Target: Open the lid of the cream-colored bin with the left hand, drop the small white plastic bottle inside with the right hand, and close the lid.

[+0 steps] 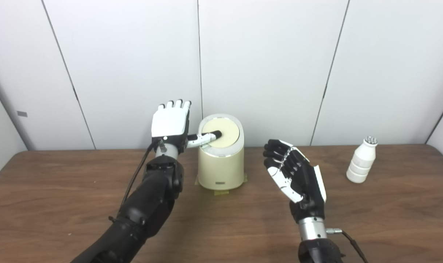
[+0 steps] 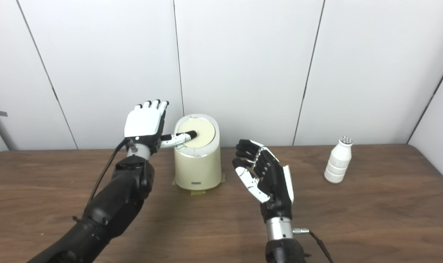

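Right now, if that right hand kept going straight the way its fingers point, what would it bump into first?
Probably the cream-colored bin. The right hand, partly closed and empty, points up and to the left toward the bin's side, though depth is hard to judge. The white bottle stands on its other side.

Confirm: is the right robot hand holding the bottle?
No, the right robot hand is partly closed and empty; the bottle stands apart on the table.

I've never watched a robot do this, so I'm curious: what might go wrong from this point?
The left hand reaches the flat lid of the cream-colored cylindrical bin only with its thumb; the thumb might slip off, or the push might tip the bin despite the tape at its base. The small white plastic bottle stands far to the side of the partly closed right hand; a clumsy reach could topple it.
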### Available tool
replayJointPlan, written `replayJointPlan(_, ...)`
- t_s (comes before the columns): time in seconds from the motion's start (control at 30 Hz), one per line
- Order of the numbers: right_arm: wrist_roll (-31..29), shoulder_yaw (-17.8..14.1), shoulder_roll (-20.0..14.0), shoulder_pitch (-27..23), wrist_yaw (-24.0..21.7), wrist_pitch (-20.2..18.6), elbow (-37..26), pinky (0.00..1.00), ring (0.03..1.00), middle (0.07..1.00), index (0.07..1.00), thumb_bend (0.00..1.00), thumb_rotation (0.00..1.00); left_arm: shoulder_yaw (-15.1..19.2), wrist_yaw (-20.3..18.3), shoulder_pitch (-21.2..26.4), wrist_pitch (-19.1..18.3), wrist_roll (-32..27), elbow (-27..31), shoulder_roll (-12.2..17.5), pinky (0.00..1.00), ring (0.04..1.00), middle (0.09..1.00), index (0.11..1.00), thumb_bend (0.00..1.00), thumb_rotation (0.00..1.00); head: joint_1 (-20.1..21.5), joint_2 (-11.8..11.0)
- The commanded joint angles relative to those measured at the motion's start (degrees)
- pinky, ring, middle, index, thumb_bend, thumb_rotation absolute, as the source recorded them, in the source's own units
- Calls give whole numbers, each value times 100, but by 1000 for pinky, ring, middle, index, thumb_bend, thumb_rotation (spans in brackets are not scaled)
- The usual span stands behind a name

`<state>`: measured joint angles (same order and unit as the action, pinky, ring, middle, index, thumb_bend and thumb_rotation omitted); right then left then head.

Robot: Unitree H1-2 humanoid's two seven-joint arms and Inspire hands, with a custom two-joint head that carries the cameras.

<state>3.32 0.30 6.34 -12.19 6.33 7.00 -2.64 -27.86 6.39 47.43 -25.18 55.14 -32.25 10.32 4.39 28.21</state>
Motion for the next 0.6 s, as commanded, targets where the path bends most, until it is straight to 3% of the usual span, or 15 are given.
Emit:
replayJointPlan(0.0, 17, 38, 67, -243, 13, 61, -226, 611, 688, 696, 676, 302, 352, -46, 77, 420, 51, 157, 15, 80, 1000, 1000, 1000, 1000, 953, 961, 5, 6)
replayJointPlan(0.1, 16, 32, 71, -245, 18, 78, -220, 613, 688, 696, 677, 308, 355, -114, 72, 432, -19, 213, -39, 93, 1000, 1000, 1000, 1000, 956, 890, 10, 10)
replayJointPlan(0.23, -45, 19, 66, -251, -6, 131, -197, 613, 688, 696, 677, 310, 352, -223, 254, 444, -28, 351, -197, 139, 1000, 1000, 1000, 1000, 974, 607, -3, 11)
replayJointPlan(0.33, -16, 20, 55, -252, 2, 132, -196, 609, 686, 694, 675, 306, 352, -313, 223, 450, -56, 425, -197, 204, 1000, 1000, 1000, 1000, 999, 454, -4, 11)
replayJointPlan(0.57, -36, 29, 46, -236, -24, 94, -234, 609, 687, 696, 677, 301, 354, -587, 202, 465, -153, 879, -170, 311, 1000, 1000, 1000, 1000, 1000, 313, -11, 14)
